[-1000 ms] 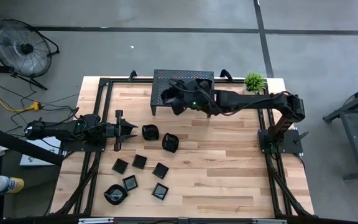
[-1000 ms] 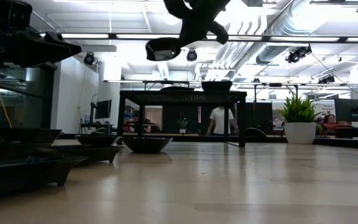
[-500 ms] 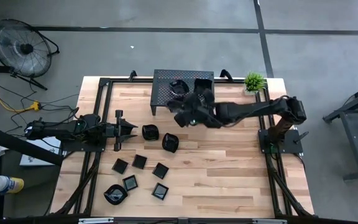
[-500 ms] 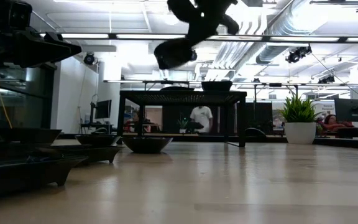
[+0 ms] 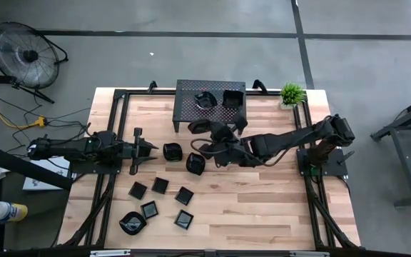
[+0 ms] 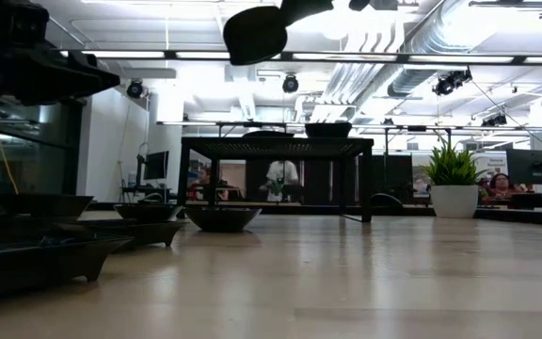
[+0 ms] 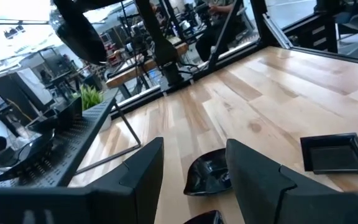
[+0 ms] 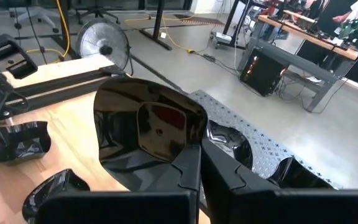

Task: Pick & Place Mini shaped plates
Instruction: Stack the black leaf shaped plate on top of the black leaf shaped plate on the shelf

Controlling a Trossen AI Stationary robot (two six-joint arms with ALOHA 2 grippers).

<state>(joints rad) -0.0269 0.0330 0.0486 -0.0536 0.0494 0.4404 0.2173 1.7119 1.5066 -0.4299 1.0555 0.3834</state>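
Note:
My right gripper (image 5: 211, 137) hangs in the air in front of the black perforated rack (image 5: 191, 89), shut on a glossy black wavy-edged plate (image 8: 148, 127), which shows high up in the low view (image 6: 255, 33). Two more plates (image 5: 204, 98) (image 5: 232, 98) sit on the rack top. Several small black plates rest flat on the wooden table, among them two (image 5: 172, 151) (image 5: 195, 163) below the held one and a cluster near the left front (image 5: 160, 185). My left gripper (image 5: 152, 148) waits open at the table's left; a plate (image 7: 210, 174) lies beyond its fingers. My right gripper pinches the plate's rim (image 8: 188, 152) between its two fingers (image 8: 229, 180). The plate is lifted clear of table and rack and stands tilted, its hollow face turned toward the wrist camera.
The rack stands on legs at the table's far edge, with a small potted plant (image 5: 292, 93) at its right. Black frame rails (image 5: 312, 193) run along both table sides. Bare wood lies on the table's right half (image 5: 262, 207). A fan (image 5: 23, 53) stands on the floor.
My right gripper has drawn back from above the rack's front toward the table's near edge, carrying the plate along. The plate has come closer to the low camera and shows higher and larger there. The left arm has kept still.

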